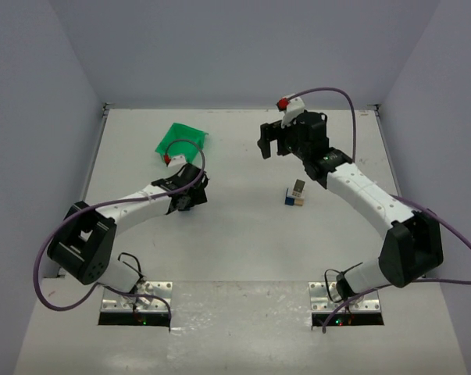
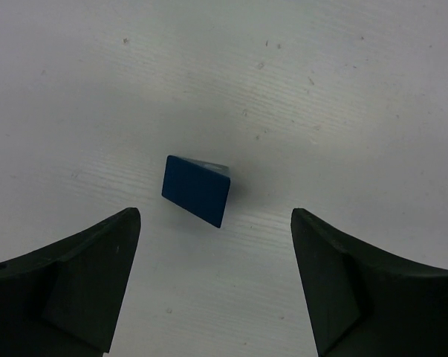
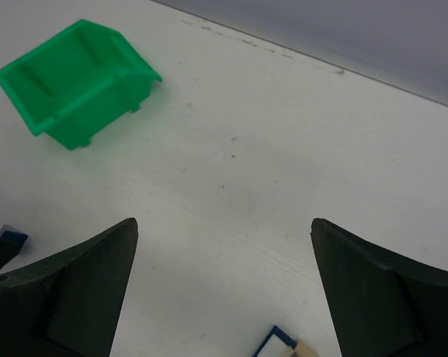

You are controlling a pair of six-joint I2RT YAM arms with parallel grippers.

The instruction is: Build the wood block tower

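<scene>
The wood block tower (image 1: 296, 193) is a small stack with blue, tan and dark pieces, right of the table's middle. Its blue and tan corner shows at the bottom edge of the right wrist view (image 3: 283, 348). A loose blue wedge (image 2: 197, 190) lies on the table just ahead of my left gripper (image 2: 215, 216), which is open and empty above it. In the top view the left gripper (image 1: 190, 195) covers the wedge. My right gripper (image 1: 272, 144) is open and empty, raised behind and left of the tower. It also shows in its own wrist view (image 3: 224, 223).
A green plastic bin (image 1: 180, 141) stands at the back left, just behind the left gripper, and also shows in the right wrist view (image 3: 75, 82). Grey walls close the table on three sides.
</scene>
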